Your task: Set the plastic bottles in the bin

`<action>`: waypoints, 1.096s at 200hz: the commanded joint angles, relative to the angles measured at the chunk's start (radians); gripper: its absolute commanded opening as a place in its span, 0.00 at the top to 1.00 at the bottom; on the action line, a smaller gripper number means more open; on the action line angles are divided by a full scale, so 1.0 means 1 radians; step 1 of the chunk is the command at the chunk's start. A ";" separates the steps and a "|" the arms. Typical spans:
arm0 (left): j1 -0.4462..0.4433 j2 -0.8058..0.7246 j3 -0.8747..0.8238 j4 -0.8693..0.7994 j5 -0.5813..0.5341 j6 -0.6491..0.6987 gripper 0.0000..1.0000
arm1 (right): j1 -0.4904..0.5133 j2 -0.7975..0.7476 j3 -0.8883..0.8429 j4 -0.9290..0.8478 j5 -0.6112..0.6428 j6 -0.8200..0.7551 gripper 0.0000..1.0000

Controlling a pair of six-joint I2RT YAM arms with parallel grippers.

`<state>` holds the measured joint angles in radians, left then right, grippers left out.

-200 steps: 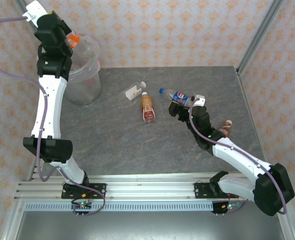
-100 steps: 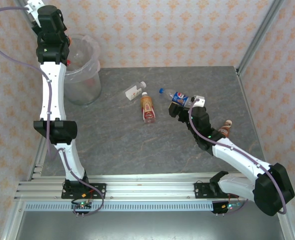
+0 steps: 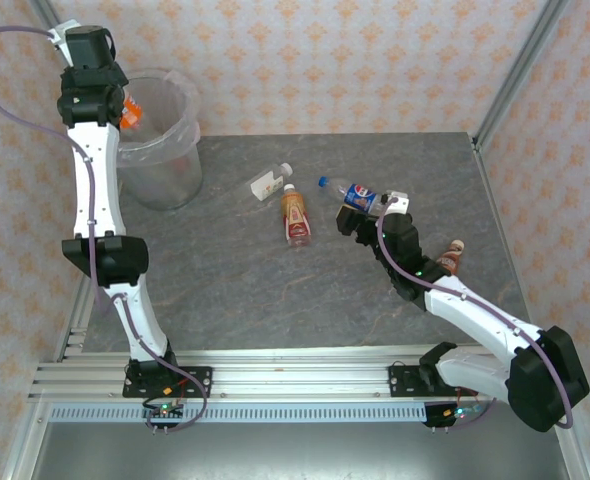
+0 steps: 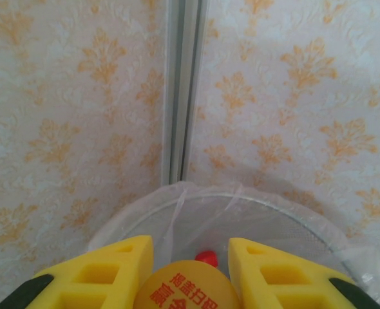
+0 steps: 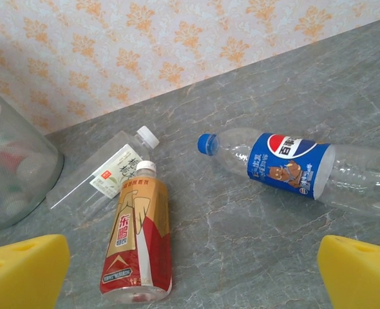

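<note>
Left wrist view: left pincer (image 4: 190, 273) clamped on orange bottle (image 4: 189, 293), over the bin (image 4: 286, 215) at far left.
Right pincer (image 5: 190, 277) spread wide, holding nothing, hovers over worktop (image 5: 241, 257) near blue-label bottle (image 5: 293, 164); red-label bottle (image 5: 136, 238) and clear bottle (image 5: 106, 177) lie left of it.

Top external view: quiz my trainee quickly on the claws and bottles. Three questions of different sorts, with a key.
1. True or false: the left claw is shut on an orange bottle at the bin rim.
2. Which bottle lies nearest the right claw? A blue-label bottle; B red-and-gold bottle; C white-label bottle.
3. Fill in: the right claw's jaws stand ____.
Key: 1 true; 2 A; 3 open.
</note>
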<state>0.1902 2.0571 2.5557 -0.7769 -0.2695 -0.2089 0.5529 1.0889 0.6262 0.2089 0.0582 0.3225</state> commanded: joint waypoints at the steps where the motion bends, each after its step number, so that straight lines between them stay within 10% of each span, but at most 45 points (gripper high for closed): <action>1: -0.003 0.042 0.028 -0.086 0.073 -0.020 1.00 | -0.004 -0.015 0.012 -0.003 -0.026 -0.019 0.01; 72: -0.003 0.131 0.029 -0.137 0.136 -0.064 0.93 | -0.004 -0.015 -0.005 0.027 -0.049 -0.005 0.01; 80: -0.003 0.139 0.029 -0.142 0.140 -0.064 0.79 | -0.005 -0.014 -0.004 0.025 -0.049 -0.006 0.01; 97: -0.003 0.156 0.032 -0.146 0.137 -0.059 0.16 | -0.005 -0.012 0.000 0.013 -0.055 -0.008 0.01; 108: -0.003 0.163 0.045 -0.149 0.118 -0.061 0.01 | -0.005 -0.011 0.004 0.005 -0.057 -0.010 0.01; 219: -0.005 0.074 0.080 -0.168 0.232 -0.067 0.00 | -0.007 0.033 0.019 -0.002 0.046 0.020 0.01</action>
<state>0.1898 2.2150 2.6118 -0.9108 -0.1024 -0.2626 0.5529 1.1095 0.6262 0.2024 0.0410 0.3195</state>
